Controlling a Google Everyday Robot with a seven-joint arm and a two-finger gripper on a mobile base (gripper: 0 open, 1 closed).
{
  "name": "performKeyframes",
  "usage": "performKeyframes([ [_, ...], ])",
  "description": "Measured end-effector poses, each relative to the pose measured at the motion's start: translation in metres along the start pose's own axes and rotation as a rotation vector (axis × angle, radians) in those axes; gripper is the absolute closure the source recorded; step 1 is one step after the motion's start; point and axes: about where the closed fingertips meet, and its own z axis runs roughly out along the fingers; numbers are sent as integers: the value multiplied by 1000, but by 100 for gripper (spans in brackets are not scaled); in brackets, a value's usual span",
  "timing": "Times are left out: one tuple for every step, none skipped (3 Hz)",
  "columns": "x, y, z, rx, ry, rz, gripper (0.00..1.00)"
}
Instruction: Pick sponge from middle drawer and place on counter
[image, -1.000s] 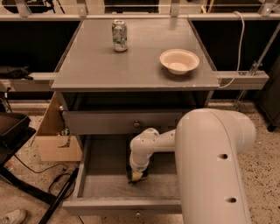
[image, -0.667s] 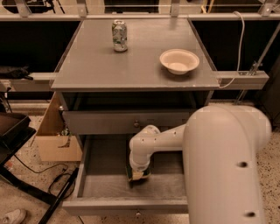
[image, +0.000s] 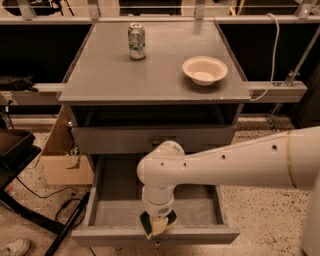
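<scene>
The middle drawer (image: 115, 207) is pulled open below the counter (image: 150, 65); its grey floor shows. My white arm reaches in from the right, and the gripper (image: 157, 222) hangs over the drawer's front edge, pointing down. It is shut on the sponge (image: 156, 225), whose dark green face and pale yellow foam show under the wrist. The sponge is lifted off the drawer floor. The fingers themselves are mostly hidden by the wrist and the sponge.
A drinks can (image: 136, 41) stands at the counter's back left and a cream bowl (image: 204, 69) at its right. A closed upper drawer front (image: 155, 138) is above the open drawer. A cardboard box (image: 62, 157) and cables lie on the floor at the left.
The gripper has risen from the drawer floor toward the drawer's front with the sponge in it. The arm has swung flatter across the view.
</scene>
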Motion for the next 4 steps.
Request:
performKeyframes([
  [-21, 10, -105, 42, 25, -103, 100],
  [-29, -8, -224, 149, 98, -188, 100],
  [-37, -31, -314, 255, 139, -212, 100],
  [-48, -43, -349, 328, 112, -211, 100],
])
